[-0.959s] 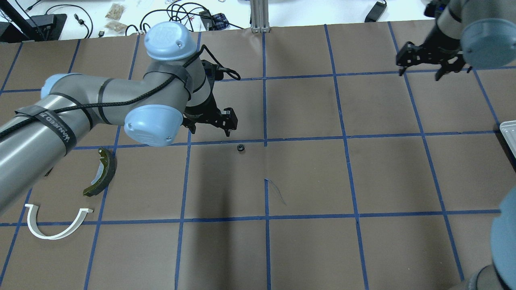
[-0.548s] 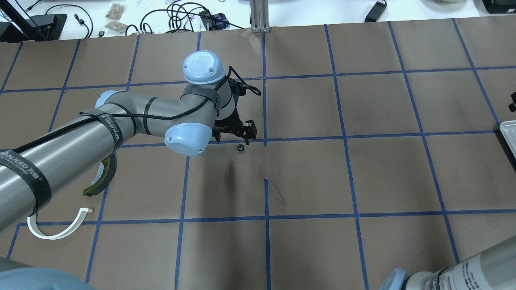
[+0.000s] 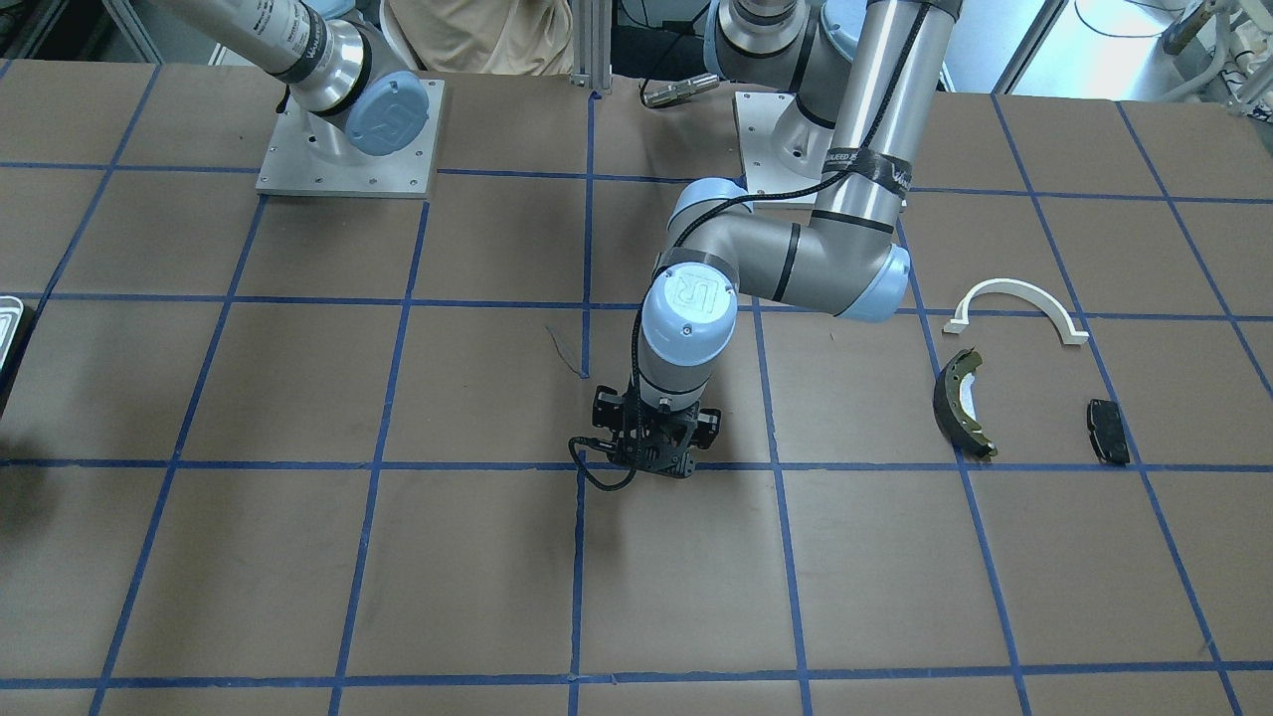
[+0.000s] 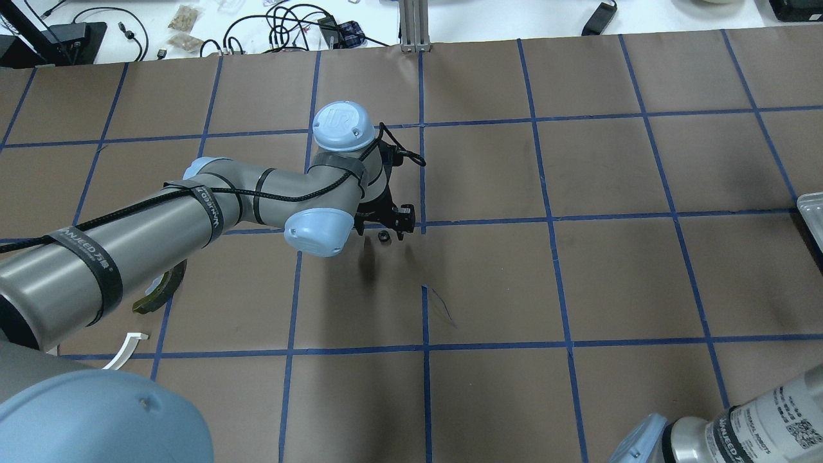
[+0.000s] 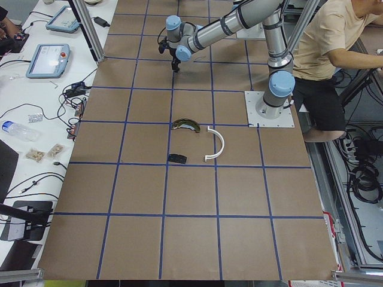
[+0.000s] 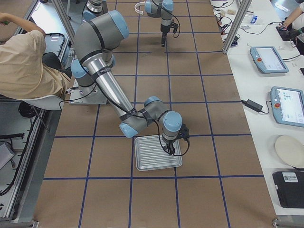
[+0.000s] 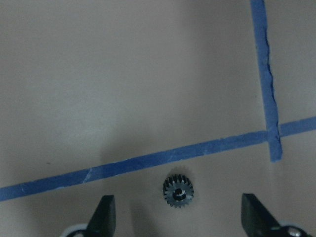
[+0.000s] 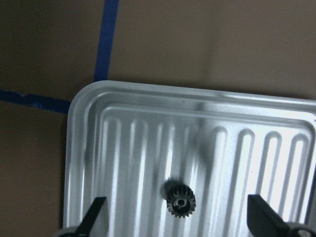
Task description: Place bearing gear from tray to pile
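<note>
Left hand (image 7: 178, 217) spread low over bearing gear (image 7: 178, 191) lying flat on the bench (image 7: 98, 74).
Right hand (image 8: 177, 217) spread above a second gear (image 8: 181, 200) in the tray (image 8: 123, 128). Judged light, rigid, small; pinch across the toothed rim.

Bright, even overhead light, soft shadow beneath the left arm (image 4: 244, 199) on the table (image 4: 578, 289), glare along the ridges of the tray (image 8: 143, 143), wrist views dimmer, slightly soft.
</note>
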`<state>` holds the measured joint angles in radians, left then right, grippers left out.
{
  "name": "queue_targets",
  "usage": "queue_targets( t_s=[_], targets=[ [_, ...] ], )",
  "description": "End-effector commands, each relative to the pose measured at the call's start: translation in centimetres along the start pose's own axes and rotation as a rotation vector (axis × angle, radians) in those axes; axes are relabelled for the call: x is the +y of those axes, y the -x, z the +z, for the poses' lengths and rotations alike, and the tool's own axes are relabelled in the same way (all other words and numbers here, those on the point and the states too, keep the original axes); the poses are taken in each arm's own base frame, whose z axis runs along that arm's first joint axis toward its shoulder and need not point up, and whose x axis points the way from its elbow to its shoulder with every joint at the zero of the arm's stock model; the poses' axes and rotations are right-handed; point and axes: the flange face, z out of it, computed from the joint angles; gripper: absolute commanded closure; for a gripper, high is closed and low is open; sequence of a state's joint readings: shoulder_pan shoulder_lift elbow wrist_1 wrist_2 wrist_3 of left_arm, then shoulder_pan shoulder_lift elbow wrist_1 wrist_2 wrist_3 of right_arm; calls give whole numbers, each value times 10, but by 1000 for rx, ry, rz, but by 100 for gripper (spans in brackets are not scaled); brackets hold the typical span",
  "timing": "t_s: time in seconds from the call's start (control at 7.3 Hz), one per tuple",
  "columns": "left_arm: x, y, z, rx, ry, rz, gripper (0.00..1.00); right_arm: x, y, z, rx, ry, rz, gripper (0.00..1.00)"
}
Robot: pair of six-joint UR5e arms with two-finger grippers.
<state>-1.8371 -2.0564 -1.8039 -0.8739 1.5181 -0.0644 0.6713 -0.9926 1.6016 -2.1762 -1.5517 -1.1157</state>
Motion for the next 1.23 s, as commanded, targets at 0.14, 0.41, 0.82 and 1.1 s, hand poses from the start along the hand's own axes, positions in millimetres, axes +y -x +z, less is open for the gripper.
queue_targets(
  t_s=[0.14,0.41,0.82,1.1],
  targets=[
    [0,0,3,-1,4,2,51,3,-2,19,12,-2,1,19],
    [1,0,4,-1,9,0,51,4,-2,19,12,7,6,48],
    [0,0,9,-3,15,1,99,4,-1,15,17,8,12,59],
    [-8,4,-2,-13,-1,7,100,1,1,14,19,6,52,86]
  ],
)
